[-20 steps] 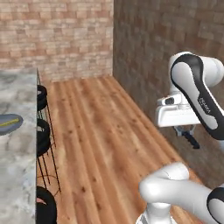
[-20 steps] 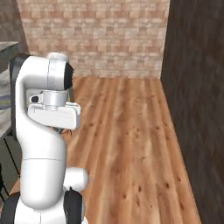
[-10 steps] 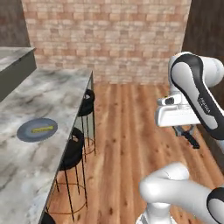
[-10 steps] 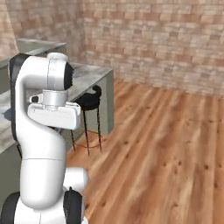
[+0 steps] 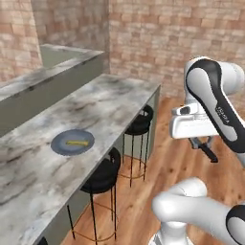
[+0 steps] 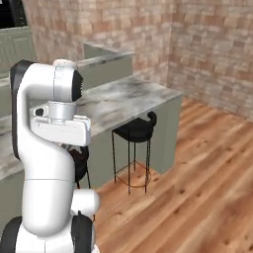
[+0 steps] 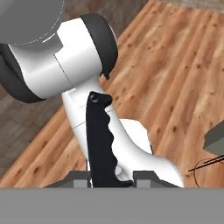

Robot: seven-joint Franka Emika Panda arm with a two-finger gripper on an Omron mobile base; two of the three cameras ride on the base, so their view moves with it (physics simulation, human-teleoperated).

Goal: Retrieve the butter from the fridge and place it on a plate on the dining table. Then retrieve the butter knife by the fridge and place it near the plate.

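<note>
Here, claw (image 7: 105, 180) clamped on butter knife (image 7: 101, 140), handle outward

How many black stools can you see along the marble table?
3: one stool near the dining table's far end, another stool nearer, below the plate, and the edge of a third nearer still. More may be hidden.

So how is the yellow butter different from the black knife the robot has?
The butter is yellow; the butter knife is black. The butter lies flat on the plate on the dining table; the knife is clamped in the gripper, off the table and over the wood floor. The butter is a plain straight stick; the knife's handle has a wavy edge. Both are long and thin.
</note>
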